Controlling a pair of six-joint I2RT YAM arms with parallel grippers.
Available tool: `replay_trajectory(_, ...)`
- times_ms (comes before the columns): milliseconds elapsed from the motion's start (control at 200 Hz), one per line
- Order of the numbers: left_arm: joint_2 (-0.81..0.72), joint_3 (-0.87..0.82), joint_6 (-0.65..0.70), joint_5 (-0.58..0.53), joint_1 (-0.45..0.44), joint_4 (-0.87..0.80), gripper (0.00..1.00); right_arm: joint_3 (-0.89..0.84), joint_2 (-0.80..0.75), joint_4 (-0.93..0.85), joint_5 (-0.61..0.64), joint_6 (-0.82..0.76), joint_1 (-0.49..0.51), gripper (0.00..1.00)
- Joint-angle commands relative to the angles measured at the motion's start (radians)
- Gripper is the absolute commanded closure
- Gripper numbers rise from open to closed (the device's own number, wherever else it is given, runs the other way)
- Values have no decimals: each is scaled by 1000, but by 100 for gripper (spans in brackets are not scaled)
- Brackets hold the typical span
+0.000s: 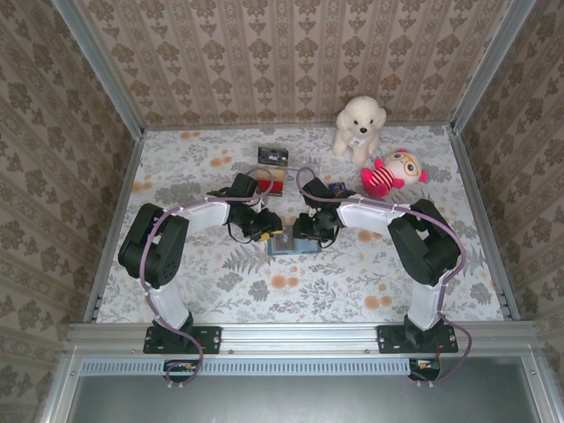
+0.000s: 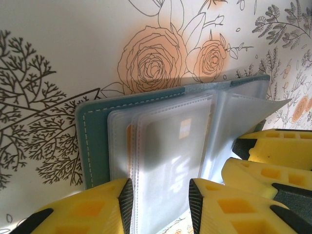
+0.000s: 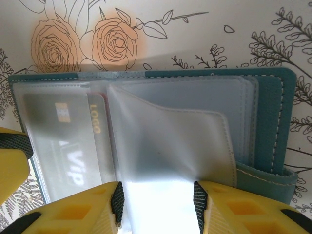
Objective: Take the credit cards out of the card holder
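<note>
1. A grey credit card point(image 3: 58, 141) sits sleeved in the open card holder point(image 3: 273, 117).
2. My right gripper point(image 3: 156, 207) and left gripper point(image 2: 160, 207) stand half-open astride its sleeves point(image 3: 170, 141), clasping nothing.
3. Best, I judge: one pins the cover, the other pinches only the card's edge.

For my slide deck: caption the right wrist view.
Right end effector straddling a clear sleeve of the teal card holder.

My left arm point(image 1: 189, 218) and right arm point(image 1: 379, 214) fold inward from their bases, elbows raised, forearms converging at centre. My left hand point(image 1: 263, 226) and right hand point(image 1: 308, 229) point downward, close together. In each wrist view, the yellow fingers point(image 2: 87, 209) stand parted, a clear gap between.
</note>
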Motion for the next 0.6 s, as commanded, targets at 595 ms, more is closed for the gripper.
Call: replay_trajectory(595, 32, -5, 2, 42, 4, -6, 62, 18, 41, -50, 36, 12, 5, 56)
